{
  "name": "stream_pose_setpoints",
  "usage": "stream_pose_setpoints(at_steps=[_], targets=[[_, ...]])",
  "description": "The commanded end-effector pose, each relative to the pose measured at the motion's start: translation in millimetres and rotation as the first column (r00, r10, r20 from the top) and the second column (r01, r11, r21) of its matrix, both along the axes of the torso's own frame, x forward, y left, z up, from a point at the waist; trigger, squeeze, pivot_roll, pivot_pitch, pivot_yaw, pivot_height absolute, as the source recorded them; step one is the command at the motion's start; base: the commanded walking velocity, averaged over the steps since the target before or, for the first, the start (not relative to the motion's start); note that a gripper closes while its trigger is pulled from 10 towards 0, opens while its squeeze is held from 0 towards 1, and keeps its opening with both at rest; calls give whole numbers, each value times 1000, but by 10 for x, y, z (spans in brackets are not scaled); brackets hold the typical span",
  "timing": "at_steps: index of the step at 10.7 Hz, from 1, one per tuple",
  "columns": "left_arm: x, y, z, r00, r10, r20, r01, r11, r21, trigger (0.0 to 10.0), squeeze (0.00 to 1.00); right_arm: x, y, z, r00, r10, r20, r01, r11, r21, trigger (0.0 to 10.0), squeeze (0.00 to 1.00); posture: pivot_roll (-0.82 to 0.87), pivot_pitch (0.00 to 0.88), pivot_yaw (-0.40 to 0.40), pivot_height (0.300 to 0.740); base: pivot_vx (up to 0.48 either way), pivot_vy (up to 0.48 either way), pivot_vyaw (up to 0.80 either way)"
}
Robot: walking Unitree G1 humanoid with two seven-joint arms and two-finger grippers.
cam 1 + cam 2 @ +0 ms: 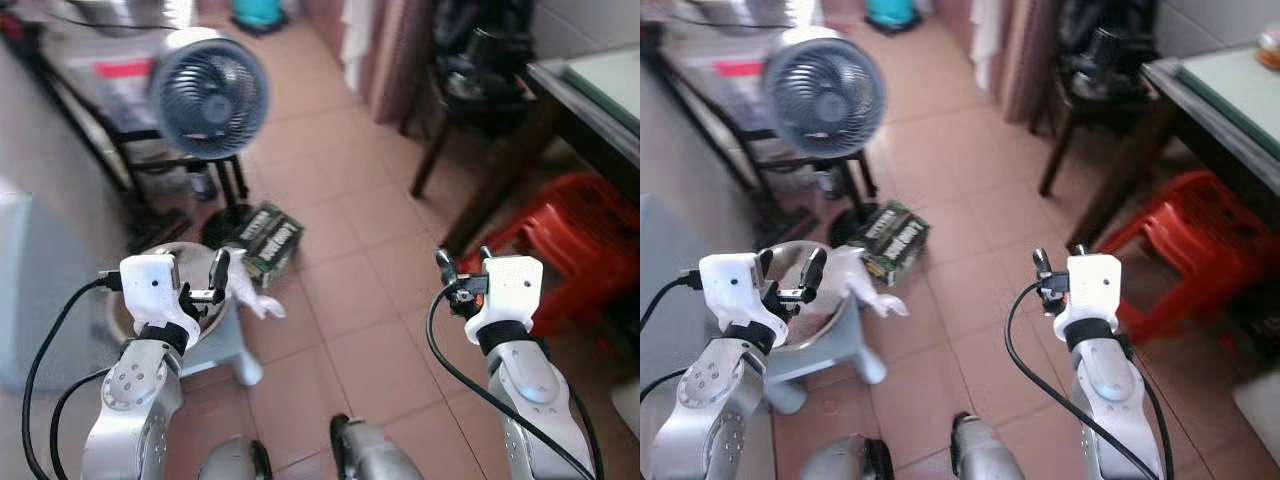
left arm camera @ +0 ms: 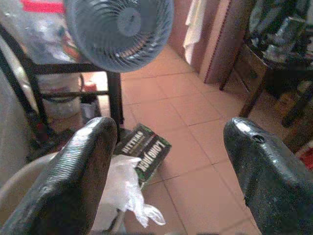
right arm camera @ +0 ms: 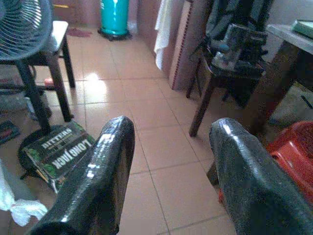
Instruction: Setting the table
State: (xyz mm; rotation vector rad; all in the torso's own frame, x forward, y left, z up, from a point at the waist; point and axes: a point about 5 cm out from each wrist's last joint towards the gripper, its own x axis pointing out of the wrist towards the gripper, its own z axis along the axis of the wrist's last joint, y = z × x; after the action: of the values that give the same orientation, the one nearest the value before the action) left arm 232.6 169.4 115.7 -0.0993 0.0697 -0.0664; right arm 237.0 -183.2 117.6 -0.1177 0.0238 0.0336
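Both silver arms are raised forward at chest height over the tiled floor (image 1: 340,290). The left pincer (image 1: 200,282) hovers empty, fingers spread, above a metal bowl (image 1: 800,310). The right pincer (image 1: 462,268), also spread and empty, points toward the table (image 1: 1230,100) beside a red stool (image 1: 570,235).

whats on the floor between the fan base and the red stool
Just the green box beside the fan base; from there to the red stool is bare tile, per both eye views.
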Motion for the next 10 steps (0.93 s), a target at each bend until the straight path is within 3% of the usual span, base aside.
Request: stream_pose_setpoints(at_steps=[1,10], targets=[[-18,-4,28,1000,-16,2,16,1000,-15,10000,0,-6,7,69,1000,14,20,-14,1000,2,10000,0,-28,189,-2,740,0,0,-788],[-49,-66,2,997,-77,-3,77,997,-15,10000,0,-23,21,35,999,48,1,-48,999,-8,10000,0,-26,159,-3,740,28,0,-788]])
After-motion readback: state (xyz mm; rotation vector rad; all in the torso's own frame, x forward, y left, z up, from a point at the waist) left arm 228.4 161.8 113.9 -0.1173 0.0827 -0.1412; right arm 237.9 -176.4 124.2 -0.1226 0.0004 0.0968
